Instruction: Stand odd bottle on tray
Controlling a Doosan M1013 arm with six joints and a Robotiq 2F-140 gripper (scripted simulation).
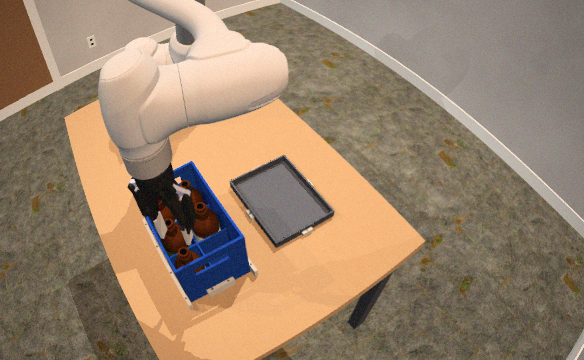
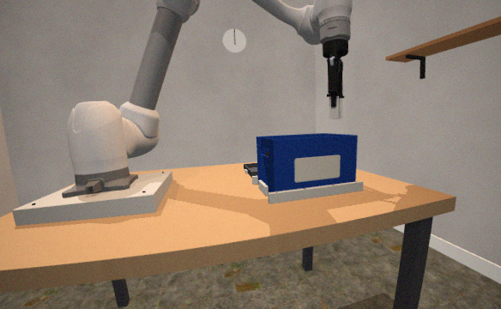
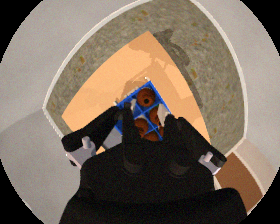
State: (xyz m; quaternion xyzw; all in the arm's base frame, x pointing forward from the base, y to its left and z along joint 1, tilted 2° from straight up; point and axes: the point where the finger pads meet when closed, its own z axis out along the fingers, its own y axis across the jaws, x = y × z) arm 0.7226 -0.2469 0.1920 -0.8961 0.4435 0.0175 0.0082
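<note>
Pointing straight down with the black gripper (image 1: 174, 232) (image 2: 335, 113) (image 3: 147, 106), opened partway, with nothing held between its pale fingertips. Hovering over the blue crate (image 1: 197, 285) (image 2: 280, 163) (image 3: 158, 93), clear of its rim in the exterior view, though seeming from the top to reach in among the bottles (image 1: 206, 225) (image 3: 146, 97).

Inside the crate, upright in separate compartments: brown, round-shouldered, narrow-necked, five by the top view, one of them mostly behind the gripper. Partly visible from the wrist, and hidden behind the crate's wall in the exterior view. Impossible to tell from these angles which neck differs.

Bordered at the crate's foot by white strips (image 1: 221, 286) (image 2: 319, 190). Shown only in the exterior view: on the long side, a pale rounded rectangular label (image 2: 316, 168).

Beside the crate, apart from it: the shallow tray (image 1: 282, 200) (image 2: 250, 167) (image 3: 113, 137), rectangular, dark-rimmed and smooth grey within, without any bottle on it; reduced to a dark corner from the exterior.

Beneath both, a smooth, light-orange wooden table (image 1: 352, 200) (image 2: 212, 189) (image 3: 98, 95). Beyond, around the table, mottled grey-green floor (image 1: 402, 200) (image 3: 111, 52). Only in the exterior view: a thick pale base plate (image 2: 27, 215) and a round white clock (image 2: 234, 40).
</note>
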